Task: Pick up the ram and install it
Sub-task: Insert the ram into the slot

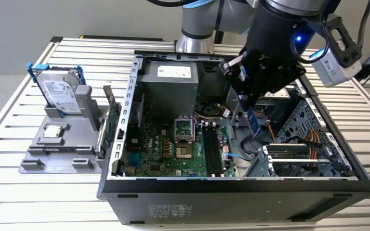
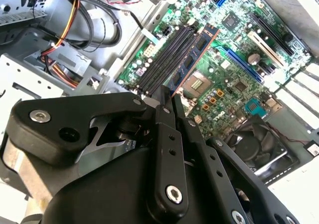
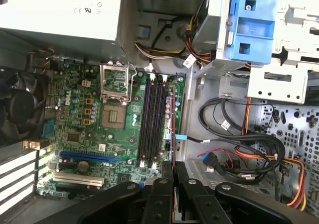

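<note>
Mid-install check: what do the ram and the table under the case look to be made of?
The ram, clamped in the gripper, looks like rigid laminated circuit board: blue face, matte dark chips, coppery edge. The table looks like bare aluminium: silver, satin sheen, long ribbed slats. The exact metal can't be confirmed by sight.

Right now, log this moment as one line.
pincer: shut on ram | ram: held above motherboard, beside memory slots, not seated
</note>
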